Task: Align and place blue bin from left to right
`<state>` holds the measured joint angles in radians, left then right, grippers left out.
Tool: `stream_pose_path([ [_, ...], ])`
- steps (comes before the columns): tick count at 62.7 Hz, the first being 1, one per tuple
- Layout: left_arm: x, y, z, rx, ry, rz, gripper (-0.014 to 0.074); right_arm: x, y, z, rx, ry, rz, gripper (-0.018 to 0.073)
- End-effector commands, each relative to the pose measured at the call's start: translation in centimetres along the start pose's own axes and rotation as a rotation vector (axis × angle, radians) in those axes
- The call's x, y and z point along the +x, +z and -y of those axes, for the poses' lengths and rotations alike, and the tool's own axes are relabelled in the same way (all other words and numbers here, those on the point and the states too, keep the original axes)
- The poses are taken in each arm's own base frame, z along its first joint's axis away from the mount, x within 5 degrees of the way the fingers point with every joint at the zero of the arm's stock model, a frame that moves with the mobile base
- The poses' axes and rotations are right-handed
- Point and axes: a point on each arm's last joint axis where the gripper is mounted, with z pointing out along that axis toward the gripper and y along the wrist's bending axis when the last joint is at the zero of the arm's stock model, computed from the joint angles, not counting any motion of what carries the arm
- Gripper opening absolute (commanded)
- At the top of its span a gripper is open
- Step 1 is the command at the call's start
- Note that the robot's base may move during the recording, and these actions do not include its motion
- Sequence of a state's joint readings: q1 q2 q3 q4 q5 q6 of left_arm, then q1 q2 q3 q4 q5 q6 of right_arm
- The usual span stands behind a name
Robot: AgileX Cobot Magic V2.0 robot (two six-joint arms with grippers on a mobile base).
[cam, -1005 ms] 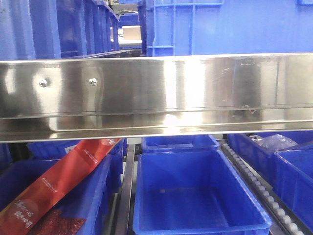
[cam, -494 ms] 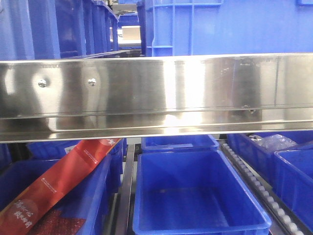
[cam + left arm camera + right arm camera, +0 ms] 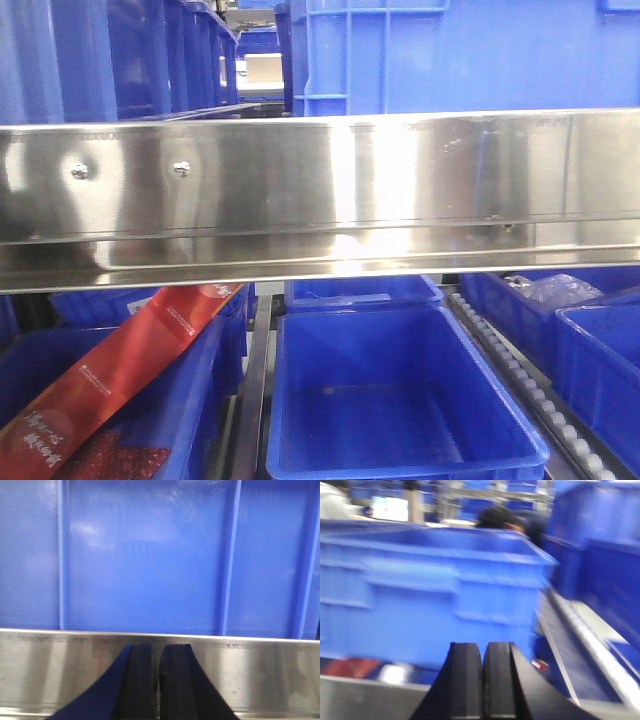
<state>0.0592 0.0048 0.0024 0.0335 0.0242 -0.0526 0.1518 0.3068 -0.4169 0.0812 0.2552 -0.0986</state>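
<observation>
The blue bin (image 3: 470, 55), a large ribbed crate, stands on the upper shelf behind the steel rail, filling the upper right of the front view. In the left wrist view its ribbed wall (image 3: 150, 555) fills the frame just beyond the rail. My left gripper (image 3: 160, 652) is shut and empty, low in front of that rail. The right wrist view is blurred; a big blue ribbed crate (image 3: 435, 580) lies ahead and left of my right gripper (image 3: 483, 650), which is shut on nothing. Neither gripper shows in the front view.
A wide steel rail (image 3: 320, 190) crosses the front view. More tall blue bins (image 3: 150, 55) stand at the upper left. Below are smaller smooth blue bins (image 3: 400, 400), one with a red packet (image 3: 120, 370), and a roller track (image 3: 520, 380). A person's head (image 3: 500, 517) shows behind the crate.
The whole front view has slid slightly to the left; the rail's screws and the bins sit a few pixels further left. Nothing was taken hold of or let go.
</observation>
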Motion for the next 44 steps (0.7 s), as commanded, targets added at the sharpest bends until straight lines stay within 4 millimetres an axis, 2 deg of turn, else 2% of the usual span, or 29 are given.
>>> stream_pose_path([
  [1,-0.3,-0.1,0.0,-0.003,0.000,0.026,0.0015,1.7,-0.3,0.3,0.053,0.012,0.010,-0.0078],
  [18,-0.3,-0.1,0.0,-0.003,0.000,0.026,0.0015,9.4,-0.9,0.8,0.156,0.032,0.003,-0.0078],
  [23,-0.3,-0.1,0.0,-0.003,0.000,0.026,0.0015,10.9,-1.2,0.7,0.156,0.031,0.011,-0.0078],
  [44,-0.3,-0.1,0.0,-0.003,0.000,0.026,0.0015,10.6,-1.3,0.7,0.161,0.027,0.064,-0.0078],
])
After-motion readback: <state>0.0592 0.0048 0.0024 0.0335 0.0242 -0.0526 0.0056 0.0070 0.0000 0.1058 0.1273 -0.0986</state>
